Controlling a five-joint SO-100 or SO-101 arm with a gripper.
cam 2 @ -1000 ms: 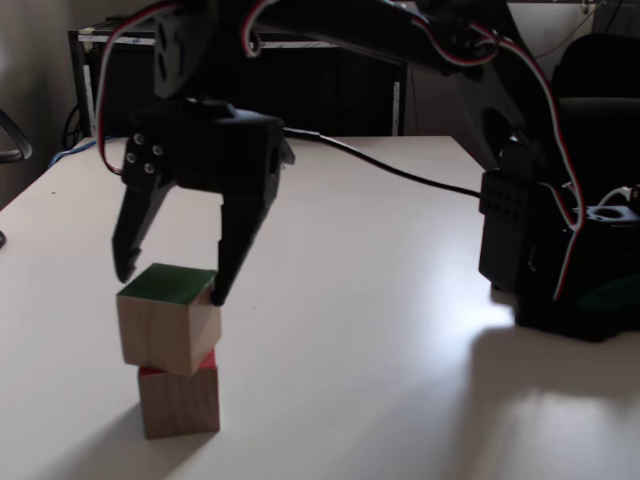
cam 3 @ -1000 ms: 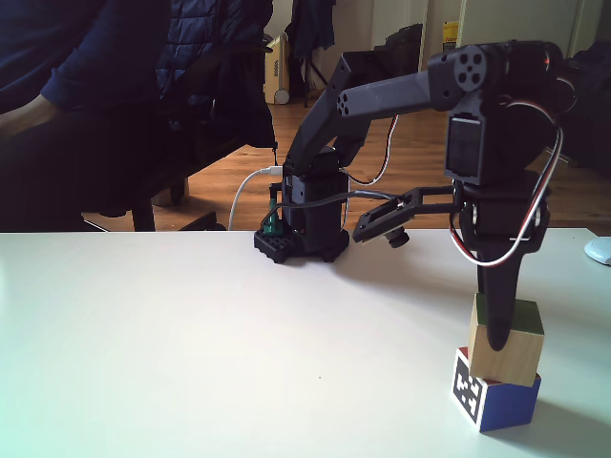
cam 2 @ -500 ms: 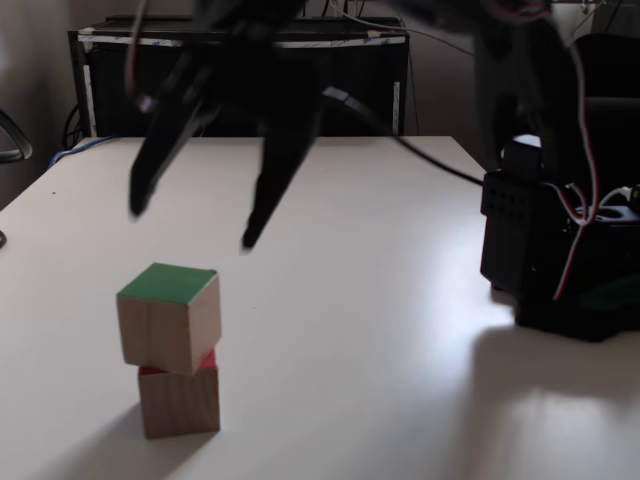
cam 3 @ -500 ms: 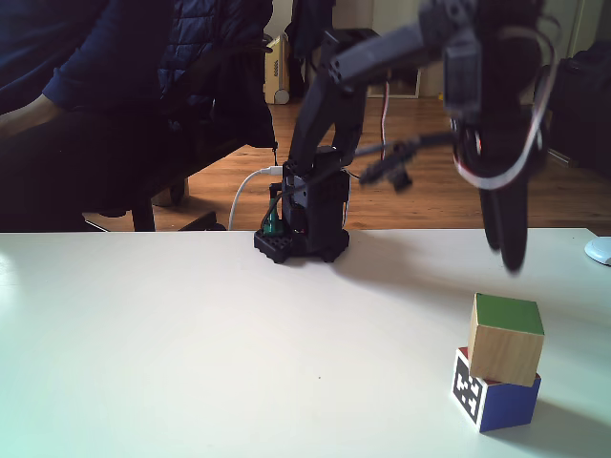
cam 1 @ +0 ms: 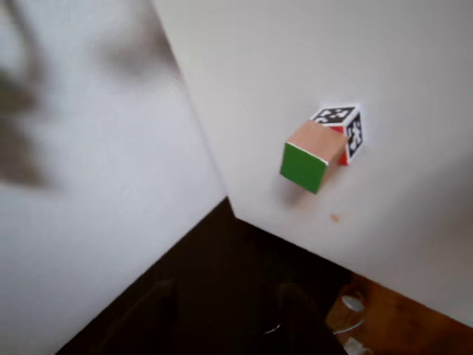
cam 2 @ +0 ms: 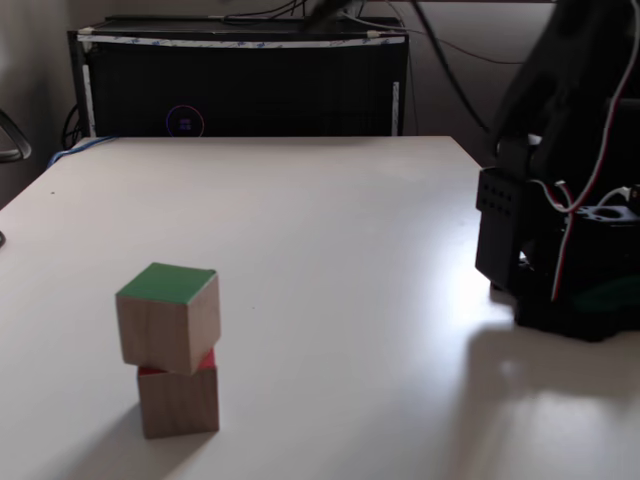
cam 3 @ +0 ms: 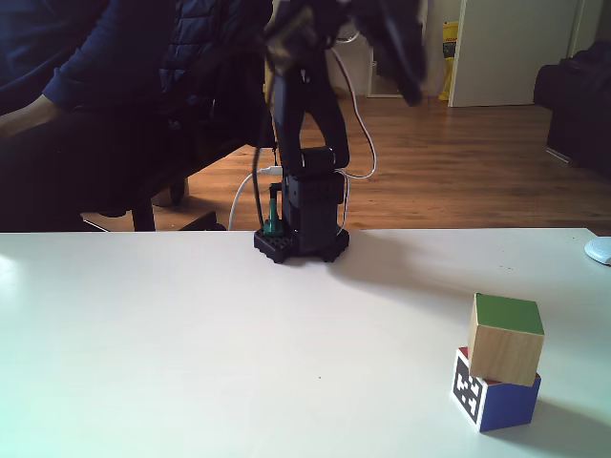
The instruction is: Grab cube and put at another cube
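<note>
The wooden cube [cam 2: 168, 330], green face up, rests on the small marker cube [cam 2: 178, 402], turned slightly askew. In another fixed view the wooden cube [cam 3: 506, 343] sits on the marker cube [cam 3: 489, 396], whose black-and-white pattern and blue side show. The other view looks down on the wooden cube [cam 1: 312, 154] and the marker cube [cam 1: 347, 126] from far off. My gripper [cam 3: 401, 52] is blurred, high above the arm's base and well away from the stack. In the other view the gripper [cam 1: 225, 299] shows as two dim dark fingers held apart, with nothing between them.
The arm's black base [cam 2: 560, 260] stands at the table's right side, and the same base [cam 3: 301, 219] sits at the far edge in another fixed view. A person [cam 3: 76, 95] sits behind the table. A white object [cam 3: 600, 250] lies at the right edge.
The gripper has lifted off the stack and swung up and back toward the arm's base. The wooden cube stays put on the marker cube.
</note>
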